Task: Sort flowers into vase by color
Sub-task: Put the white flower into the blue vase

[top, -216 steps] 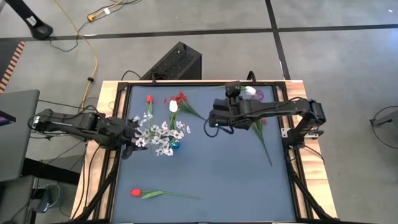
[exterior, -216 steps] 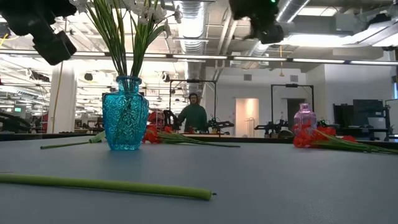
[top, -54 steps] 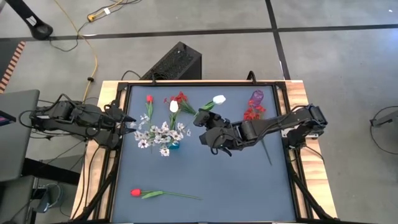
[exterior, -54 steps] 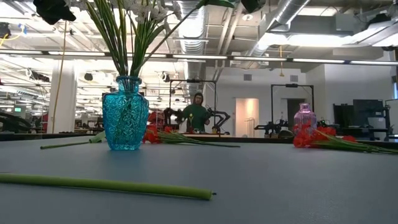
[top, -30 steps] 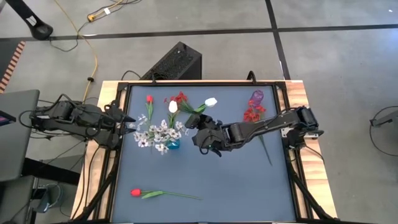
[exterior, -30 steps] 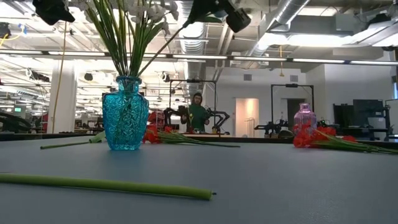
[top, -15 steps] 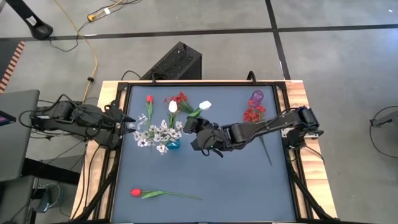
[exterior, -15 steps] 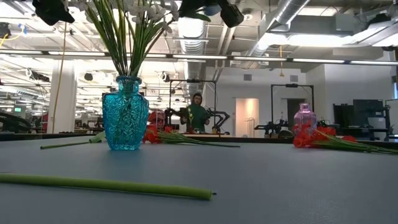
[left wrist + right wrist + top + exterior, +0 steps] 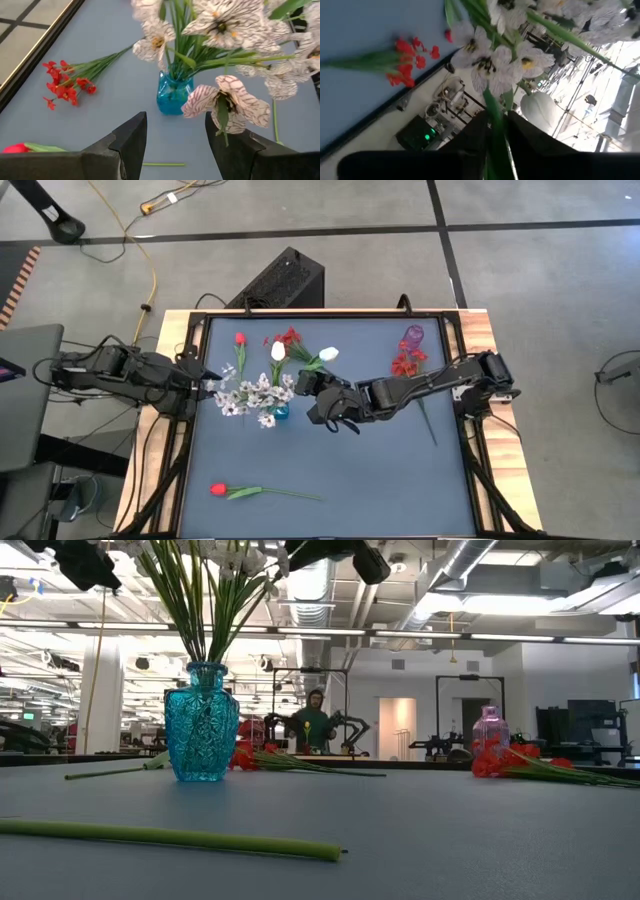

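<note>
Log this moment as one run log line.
right gripper: letting go of white tulip, beside blue vase | left gripper: open, by white blossoms | red tulip: on table

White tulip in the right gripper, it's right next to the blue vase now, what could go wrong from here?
The right gripper is letting go of the white tulip beside a blue vase already crowded with white blossoms. The stem may catch on them and miss the narrow neck. Pushing sideways could tip the vase. The left gripper hangs open close by, so the arms might collide.
</note>
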Robot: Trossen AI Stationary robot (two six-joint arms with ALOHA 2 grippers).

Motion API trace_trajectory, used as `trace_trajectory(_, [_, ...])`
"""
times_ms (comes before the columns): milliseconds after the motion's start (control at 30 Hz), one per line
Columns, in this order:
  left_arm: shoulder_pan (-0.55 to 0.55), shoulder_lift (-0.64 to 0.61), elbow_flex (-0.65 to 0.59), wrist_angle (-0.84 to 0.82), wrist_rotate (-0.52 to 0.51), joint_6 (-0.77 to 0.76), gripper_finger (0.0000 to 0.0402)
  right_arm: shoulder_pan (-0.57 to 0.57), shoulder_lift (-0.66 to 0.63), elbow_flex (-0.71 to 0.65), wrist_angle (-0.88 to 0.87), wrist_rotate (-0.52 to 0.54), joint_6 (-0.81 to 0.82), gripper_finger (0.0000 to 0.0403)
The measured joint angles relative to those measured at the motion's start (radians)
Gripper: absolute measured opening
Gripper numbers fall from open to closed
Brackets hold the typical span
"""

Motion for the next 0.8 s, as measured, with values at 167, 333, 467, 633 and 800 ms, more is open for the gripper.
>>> trace_trajectory(167, [0.000,0.000,0.000,0.003,0.004,0.005,0.0190,0.001,0.000,0.000,-0.041,-0.057,0.140,0.0157])
trace_trajectory(333, [0.000,0.000,0.000,0.003,0.004,-0.004,0.0190,0.017,0.000,0.000,-0.136,-0.061,0.302,0.0198])
trace_trajectory(467, [0.000,0.000,0.000,0.005,0.004,-0.004,0.0190,0.041,0.000,0.000,-0.216,-0.063,0.448,0.0212])
trace_trajectory(633, [0.000,0.000,0.000,0.018,0.004,-0.005,0.0190,0.064,-0.004,0.000,-0.327,-0.162,0.620,0.0213])
trace_trajectory(800, [0.000,0.000,0.000,0.026,0.004,-0.005,0.0190,0.084,-0.027,0.001,-0.422,-0.307,0.824,0.0207])
